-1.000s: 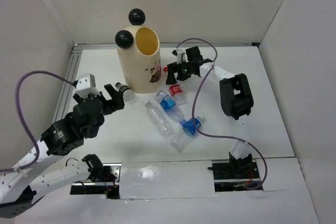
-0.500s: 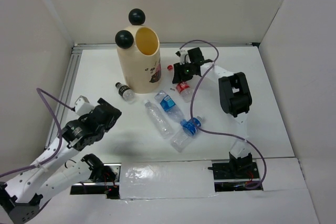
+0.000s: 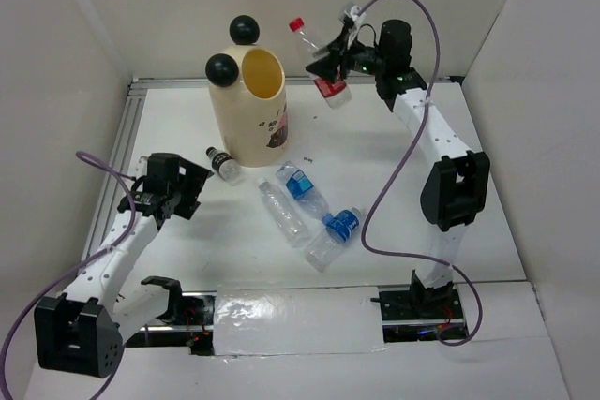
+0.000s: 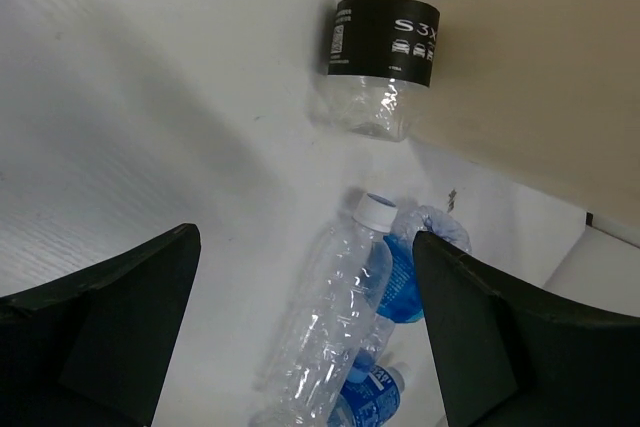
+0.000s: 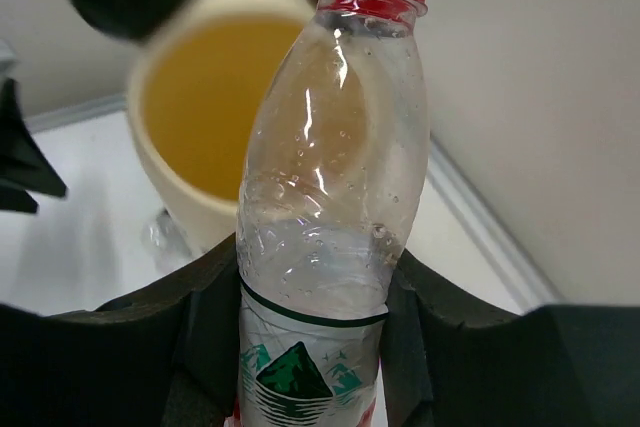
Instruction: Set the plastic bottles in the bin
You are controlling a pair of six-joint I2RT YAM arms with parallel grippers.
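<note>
The cream bin (image 3: 239,128) with two black balls on its rim stands at the back left. My right gripper (image 3: 328,63) is shut on a clear red-capped bottle (image 3: 313,48) and holds it high, just right of the bin's rim. In the right wrist view the bottle (image 5: 330,207) stands upright between the pads, with the bin's yellow mouth (image 5: 200,117) behind it. My left gripper (image 3: 176,190) is open and empty, left of a black-label bottle (image 3: 220,162). That bottle (image 4: 383,57) lies against the bin's wall (image 4: 540,67).
Three more bottles lie in the middle of the table: a clear one (image 3: 284,214), a blue-label one (image 3: 300,182) and a crushed blue-label one (image 3: 333,236). White walls close in the table on the left, back and right. A purple cable loops over the right arm.
My right gripper has lifted the red-capped bottle from the table up beside the bin's rim. My left arm has come down lower, still to the left of the black-label bottle.
</note>
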